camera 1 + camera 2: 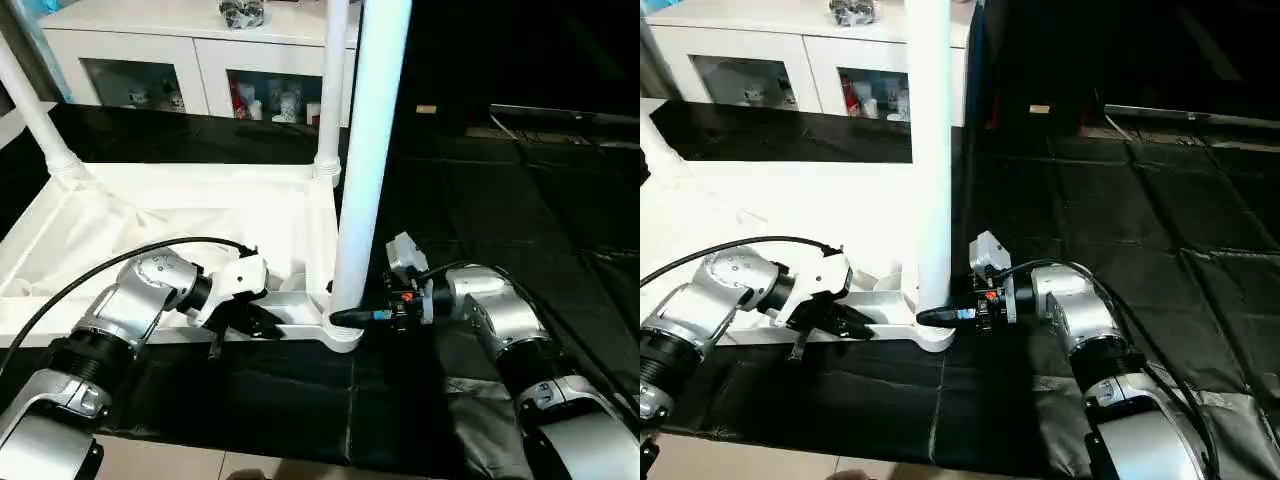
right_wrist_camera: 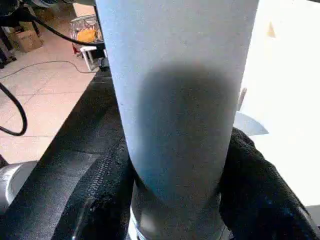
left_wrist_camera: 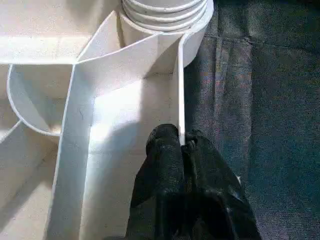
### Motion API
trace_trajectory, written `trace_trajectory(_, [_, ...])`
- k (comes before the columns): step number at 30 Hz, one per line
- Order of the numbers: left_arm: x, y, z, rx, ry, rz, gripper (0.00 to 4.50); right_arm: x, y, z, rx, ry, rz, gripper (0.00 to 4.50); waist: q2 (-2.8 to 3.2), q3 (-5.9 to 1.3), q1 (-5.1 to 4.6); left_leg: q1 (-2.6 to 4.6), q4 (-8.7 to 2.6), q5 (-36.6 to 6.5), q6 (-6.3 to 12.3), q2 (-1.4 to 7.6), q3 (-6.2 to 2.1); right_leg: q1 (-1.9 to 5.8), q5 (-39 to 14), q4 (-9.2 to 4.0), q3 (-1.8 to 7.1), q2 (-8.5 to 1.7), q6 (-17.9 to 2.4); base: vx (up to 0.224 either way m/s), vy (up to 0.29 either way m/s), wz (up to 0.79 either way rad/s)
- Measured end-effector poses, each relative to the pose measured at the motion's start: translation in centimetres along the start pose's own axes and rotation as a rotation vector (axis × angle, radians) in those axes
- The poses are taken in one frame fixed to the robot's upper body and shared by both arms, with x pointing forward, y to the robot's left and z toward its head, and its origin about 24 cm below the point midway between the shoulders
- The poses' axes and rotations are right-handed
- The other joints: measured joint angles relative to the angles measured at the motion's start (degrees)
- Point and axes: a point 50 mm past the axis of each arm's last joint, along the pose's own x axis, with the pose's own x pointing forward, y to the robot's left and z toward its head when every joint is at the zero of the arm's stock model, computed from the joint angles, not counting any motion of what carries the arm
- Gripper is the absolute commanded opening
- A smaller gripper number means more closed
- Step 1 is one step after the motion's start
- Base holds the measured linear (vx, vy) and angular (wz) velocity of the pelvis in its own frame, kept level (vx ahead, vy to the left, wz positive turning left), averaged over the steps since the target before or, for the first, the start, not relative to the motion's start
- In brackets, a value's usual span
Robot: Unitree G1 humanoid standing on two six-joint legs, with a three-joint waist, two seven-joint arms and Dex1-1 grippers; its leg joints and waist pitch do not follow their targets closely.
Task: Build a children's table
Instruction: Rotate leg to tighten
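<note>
The right jaws (image 2: 175,200) sit one on each side of the upright leg (image 1: 372,150) low on its shaft, hugging it so that a grip appears to be on, though whether they squeeze hard I cannot tell. The left jaws (image 3: 181,150) are pressed together on the thin rim wall (image 3: 179,90) of the table top (image 1: 200,215), just beside the near corner socket (image 1: 345,335) where that leg stands. The leg's long axis runs straight up from the socket, at right angles to the right jaws, which reach in level from the robot's right; the right arm is thus the nearer one for any twisting or pressing down, while the left steadies the top. The top lies upside down, ribbed side up, on the black-covered surface (image 1: 520,220), and two more legs (image 1: 333,90) already rise from its far corners. The socket holds the leg's ridged foot; I judge it seated or nearly so. Behind stands a white cabinet (image 1: 150,60) with small items behind its glass doors.
</note>
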Motion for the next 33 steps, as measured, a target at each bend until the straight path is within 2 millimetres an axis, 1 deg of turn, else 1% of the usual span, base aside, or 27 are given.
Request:
trace_trajectory(10, [0.3, 0.0, 0.0, -0.028, -0.010, 0.005, 0.00, 0.0, 0.5, -0.4, 0.008, -0.023, -0.028, 2.00, 0.02, -0.01, 0.30, 0.04, 0.02, 0.0, 0.00, 0.00, 0.00, 0.06, 0.0, 0.02, 0.00, -0.01, 0.0, 0.000, 0.000, 0.00])
trace_trajectory(12, [0.9, 0.3, 0.0, -0.073, -0.037, 0.041, 0.00, 0.1, 0.5, -0.7, 0.027, -0.036, -0.089, 2.00, 0.09, -0.05, 0.32, 0.18, 0.03, 0.0, -0.01, 0.00, 0.00, 0.23, 0.0, 0.03, 0.01, -0.02, 0.0, 0.000, 0.000, 0.00])
trace_trajectory(14, [1.5, 1.0, 0.1, -0.129, -0.055, 0.115, 0.00, 0.2, -0.1, -1.0, 0.053, -0.055, -0.216, 2.00, 0.10, -0.05, -0.02, 0.43, 0.05, 0.0, -0.02, -0.01, 0.01, 0.45, 0.0, 0.05, 0.03, -0.04, 0.0, 0.000, 0.000, 0.00])
trace_trajectory(17, [2.6, 2.0, 0.7, -0.205, -0.071, 0.218, 0.00, 0.3, -1.2, -1.0, 0.098, -0.068, -0.426, 2.00, 0.18, -0.06, -0.84, 0.82, 0.05, 0.0, -0.03, -0.03, 0.01, 0.77, -0.1, -0.06, 0.03, -0.04, 0.3, 0.000, 0.000, 0.00])
trace_trajectory(18, [3.1, 2.2, 0.9, -0.237, -0.082, 0.253, 0.00, 0.5, -1.6, -1.0, 0.121, -0.075, -0.497, 2.00, 0.19, -0.05, -1.29, 0.98, 0.04, 0.0, -0.02, -0.04, 0.01, 0.89, -0.1, -0.08, 0.03, -0.05, 0.3, 0.000, 0.000, 0.00])
trace_trajectory(19, [3.6, 2.6, 1.1, -0.277, -0.093, 0.296, 0.00, 0.9, -2.2, -0.8, 0.147, -0.074, -0.579, 2.00, 0.19, -0.05, -1.95, 1.13, 0.04, 0.0, -0.03, -0.05, 0.01, 0.99, -0.1, -0.08, 0.03, -0.05, 0.3, 0.000, 0.000, 0.00])
trace_trajectory(22, [4.9, 3.3, 2.1, -0.348, -0.114, 0.392, 0.00, 1.5, -3.5, -0.2, 0.204, -0.067, -0.759, 2.00, 0.21, -0.03, -2.91, 1.22, 0.03, 0.0, -0.03, -0.07, 0.01, 1.02, -0.2, -0.14, 0.03, -0.05, 0.3, 0.000, 0.000, 0.00])
trace_trajectory(24, [5.8, 3.7, 2.8, -0.387, -0.133, 0.444, 0.00, 1.6, -4.1, 0.2, 0.222, -0.059, -0.849, 2.00, 0.21, -0.03, -3.28, 1.17, 0.01, 0.0, -0.02, -0.07, 0.00, 1.00, -0.2, -0.14, 0.03, -0.05, 0.3, 0.000, 0.000, 0.00])
trace_trajectory(26, [6.4, 3.9, 3.3, -0.407, -0.140, 0.481, 0.00, 1.8, -4.5, 0.5, 0.226, -0.046, -0.908, 2.00, 0.20, -0.03, -3.45, 1.11, -0.01, 0.0, -0.03, -0.07, 0.00, 0.95, -0.1, -0.14, 0.03, -0.05, 0.3, 0.000, 0.000, 0.00])
trace_trajectory(28, [6.4, 3.9, 3.5, -0.408, -0.146, 0.488, 0.00, 1.9, -4.7, 0.7, 0.217, -0.042, -0.922, 2.00, 0.19, -0.03, -3.41, 1.03, -0.12, 0.0, -0.03, -0.07, 0.00, 0.91, -0.1, -0.14, 0.03, -0.05, 0.3, 0.000, 0.000, 0.00])
trace_trajectory(30, [6.4, 4.0, 3.6, -0.407, -0.147, 0.490, 0.00, 1.9, -4.7, 0.8, 0.209, -0.048, -0.926, 2.68, 0.19, -0.03, -3.36, 0.96, -0.25, 0.0, -0.03, -0.07, 0.00, 0.89, -0.1, -0.13, 0.03, -0.04, 0.3, 0.000, 0.000, 0.00])
trace_trajectory(33, [6.0, 4.2, 3.5, -0.407, -0.142, 0.515, 0.00, 2.4, -4.6, 1.1, 0.226, -0.090, -0.919, 2.75, 0.20, -0.03, -3.58, 0.66, -0.33, 0.0, -0.04, -0.07, 0.01, 0.75, -0.1, -0.13, 0.03, -0.03, 0.1, 0.000, 0.000, 0.00])
